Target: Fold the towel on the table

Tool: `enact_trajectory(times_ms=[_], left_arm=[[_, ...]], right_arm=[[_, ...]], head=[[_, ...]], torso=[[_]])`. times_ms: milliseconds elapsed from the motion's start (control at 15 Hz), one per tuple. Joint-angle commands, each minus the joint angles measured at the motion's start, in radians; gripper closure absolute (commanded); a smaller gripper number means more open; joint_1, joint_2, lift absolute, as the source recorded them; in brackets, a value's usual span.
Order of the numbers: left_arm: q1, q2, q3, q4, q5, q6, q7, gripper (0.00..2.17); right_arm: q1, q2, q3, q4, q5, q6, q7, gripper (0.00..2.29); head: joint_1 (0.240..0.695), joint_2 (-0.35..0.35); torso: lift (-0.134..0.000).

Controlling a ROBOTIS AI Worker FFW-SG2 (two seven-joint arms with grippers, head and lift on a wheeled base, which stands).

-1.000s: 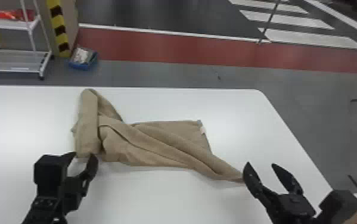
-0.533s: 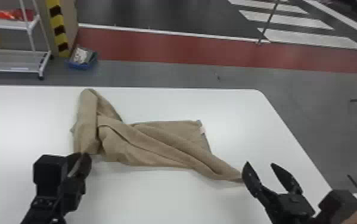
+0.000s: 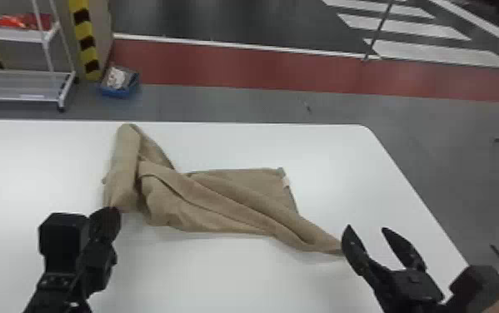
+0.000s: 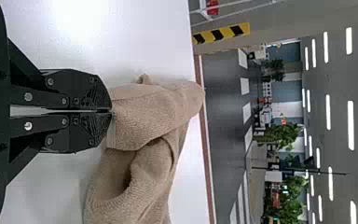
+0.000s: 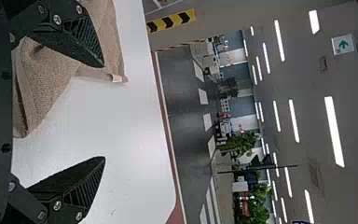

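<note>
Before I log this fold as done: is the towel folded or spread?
Neither neatly: the tan towel lies bunched and twisted, its left part rolled over, one corner trailing toward the right gripper.

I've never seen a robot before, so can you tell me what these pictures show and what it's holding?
This is a robot with two black arms. The big picture looks down from its head. The other two come from cameras on its wrists; they lie on their side, so everything looks tipped over. A crumpled brown towel lies on a white table. The left fingers are closed at the near end of the towel's left side and seem to be pinching it. The right fingers are open and hold nothing, by the towel's pointed right end.
</note>
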Motion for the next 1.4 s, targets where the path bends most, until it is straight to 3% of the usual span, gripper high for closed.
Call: enact_trajectory(times_ms=[0,267,867,1333], left_arm=[[0.061,0.008,0.032,-0.138,-0.005,0.0,0.006,1.1],[0.112,0.034,0.058,-0.296,-0.008,0.065,0.026,1.1],[0.112,0.036,0.052,-0.27,-0.014,0.065,0.026,1.1],[0.105,0.033,0.048,-0.259,-0.014,0.065,0.026,1.1]], right_arm=[[0.0,0.0,0.0,-0.002,0.003,0.0,0.0,0.2],[-0.006,0.0,0.003,0.001,0.015,0.006,-0.002,0.2],[-0.038,0.0,0.009,0.006,0.133,0.218,-0.02,0.2],[-0.073,-0.006,-0.032,0.089,0.144,0.209,0.041,0.34]], head=[[0.695,-0.207],[0.695,-0.194],[0.695,-0.173],[0.695,-0.205]], torso=[[-0.128],[-0.128],[-0.128],[-0.128]])
